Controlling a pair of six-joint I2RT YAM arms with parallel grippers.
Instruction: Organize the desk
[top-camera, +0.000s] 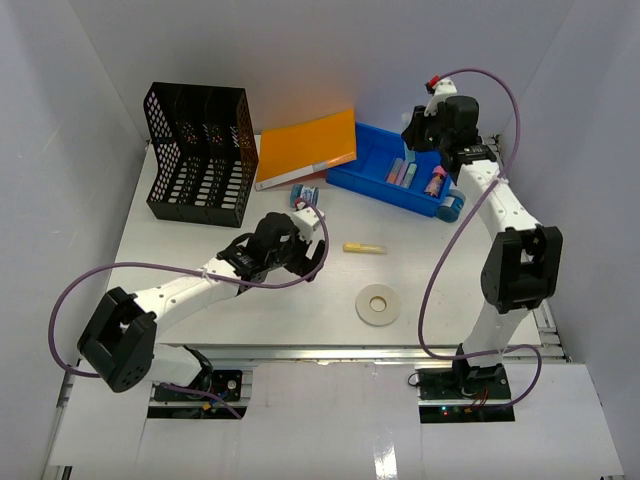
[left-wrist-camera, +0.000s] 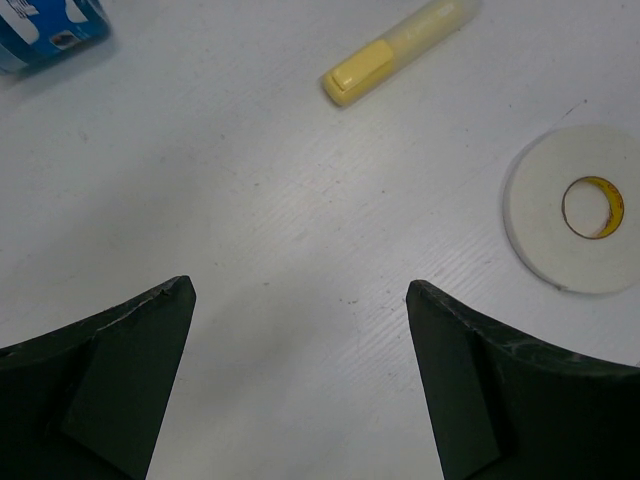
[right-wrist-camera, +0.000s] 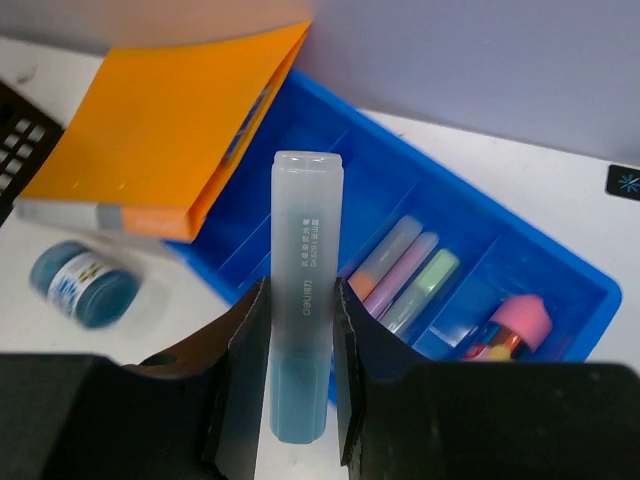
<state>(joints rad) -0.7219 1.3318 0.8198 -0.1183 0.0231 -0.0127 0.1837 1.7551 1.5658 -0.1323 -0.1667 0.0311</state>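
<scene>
**A:** How are your arms standing?

**B:** My left arm stretches low from its base toward the middle of the worktop (top-camera: 300, 325). The wrist is bent so that my left tool (left-wrist-camera: 300, 292) looks down at a slant on the bare white surface. My right arm rises from its base, folds at the elbow and reaches to the far right, with my right tool (right-wrist-camera: 300, 300) above the far side of the blue tray (right-wrist-camera: 565, 272).

**A:** And the left tool?

**B:** Its fingers are spread wide with nothing between them, and they do not touch the surface. Ahead of them lies a yellow highlighter (left-wrist-camera: 398, 52), with a white tape roll (left-wrist-camera: 540, 225) to one side and a blue round item (left-wrist-camera: 48, 32) at the other corner. All three lie apart from each other.

**A:** The right one?

**B:** It is clamped on a pale blue highlighter (right-wrist-camera: 306, 235), which sticks out lengthwise past my fingertips. Below it the tray holds pastel pens (right-wrist-camera: 402, 268) side by side in one compartment and a pink-capped item (right-wrist-camera: 522, 322) in the next.

**A:** Anything else nearby?

**B:** An orange folder (top-camera: 305, 148) lies just left of the tray. A black file rack (top-camera: 198, 155) stands at the far left.
</scene>
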